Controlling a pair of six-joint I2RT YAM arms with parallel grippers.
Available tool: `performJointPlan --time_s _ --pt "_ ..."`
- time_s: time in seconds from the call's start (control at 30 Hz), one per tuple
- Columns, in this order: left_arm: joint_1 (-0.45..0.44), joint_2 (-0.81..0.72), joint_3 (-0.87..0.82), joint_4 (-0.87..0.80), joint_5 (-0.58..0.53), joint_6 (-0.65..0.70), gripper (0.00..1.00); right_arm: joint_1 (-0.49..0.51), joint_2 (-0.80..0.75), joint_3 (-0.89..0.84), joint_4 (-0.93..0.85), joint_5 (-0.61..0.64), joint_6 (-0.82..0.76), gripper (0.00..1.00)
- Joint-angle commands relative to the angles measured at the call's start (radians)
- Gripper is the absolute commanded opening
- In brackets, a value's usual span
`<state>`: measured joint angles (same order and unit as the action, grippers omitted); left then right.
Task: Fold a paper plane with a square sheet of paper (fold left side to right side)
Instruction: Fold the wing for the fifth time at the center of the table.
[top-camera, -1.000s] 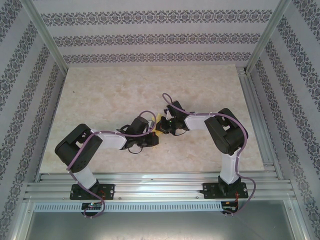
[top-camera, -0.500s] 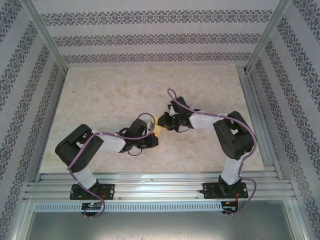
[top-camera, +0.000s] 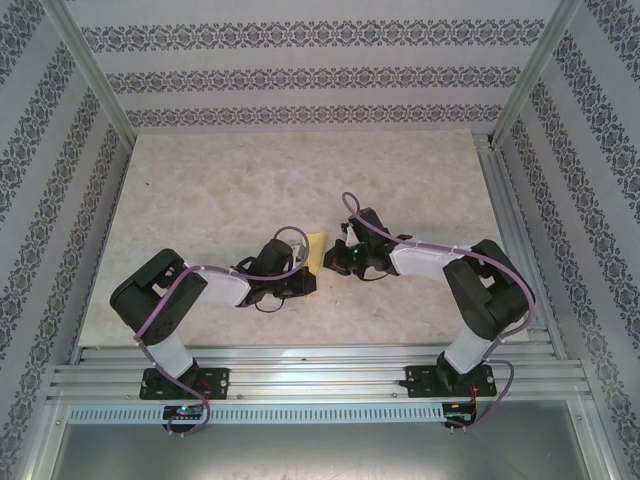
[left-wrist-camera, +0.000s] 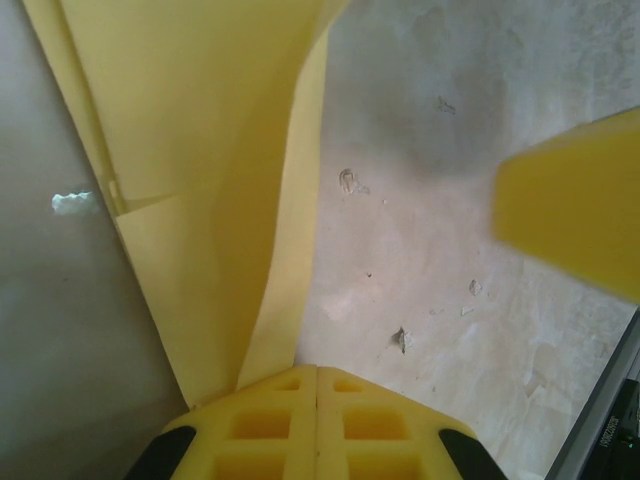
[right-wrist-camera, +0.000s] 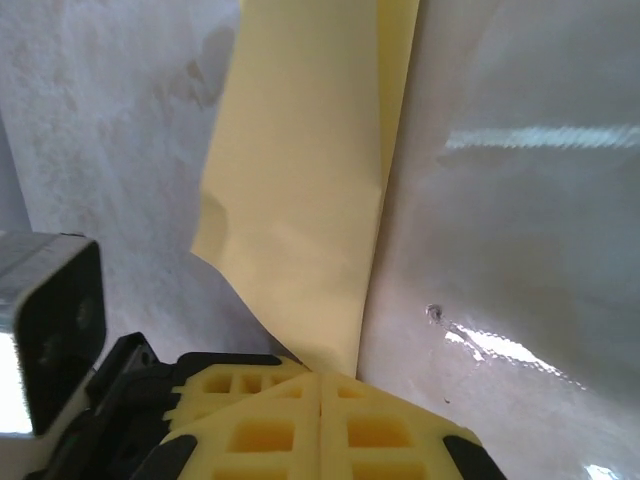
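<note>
Roughly, the folded paper (top-camera: 317, 243) runs near-to-far.

Patterned wallpaper walls (top-camera: 300, 75) enclose a beige marbled table (top-camera: 220, 180).

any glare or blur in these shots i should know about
Left wrist: a small white glare spot left of the paper; the yellow shape at the right edge is out of focus. Right wrist: a bright glare streak on the table. Top external: even light.
</note>
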<state>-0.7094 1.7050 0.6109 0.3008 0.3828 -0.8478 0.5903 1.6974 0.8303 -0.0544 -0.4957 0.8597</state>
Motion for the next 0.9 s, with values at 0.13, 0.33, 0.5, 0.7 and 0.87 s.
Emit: performJointPlan --time_s 0.13,0.33,0.5,0.7,0.87 --pt "-0.021 0.028 -0.033 -0.118 -0.016 -0.005 0.01 0.027 0.117 0.004 0.2 -0.037 0.083 0.02" --pt "-0.021 0.031 -0.025 -0.127 -0.015 0.001 0.01 0.028 0.179 0.053 0.19 -0.03 0.068 0.02" --pt "-0.021 0.034 -0.023 -0.128 -0.013 0.003 0.01 0.022 0.204 0.089 0.142 -0.006 0.048 0.02" --pt "-0.021 0.035 -0.019 -0.132 -0.011 0.005 0.01 -0.014 0.231 0.149 0.075 0.014 -0.016 0.01" --pt "-0.021 0.036 -0.02 -0.133 -0.009 0.007 0.01 -0.039 0.277 0.226 0.041 0.01 -0.061 0.01"
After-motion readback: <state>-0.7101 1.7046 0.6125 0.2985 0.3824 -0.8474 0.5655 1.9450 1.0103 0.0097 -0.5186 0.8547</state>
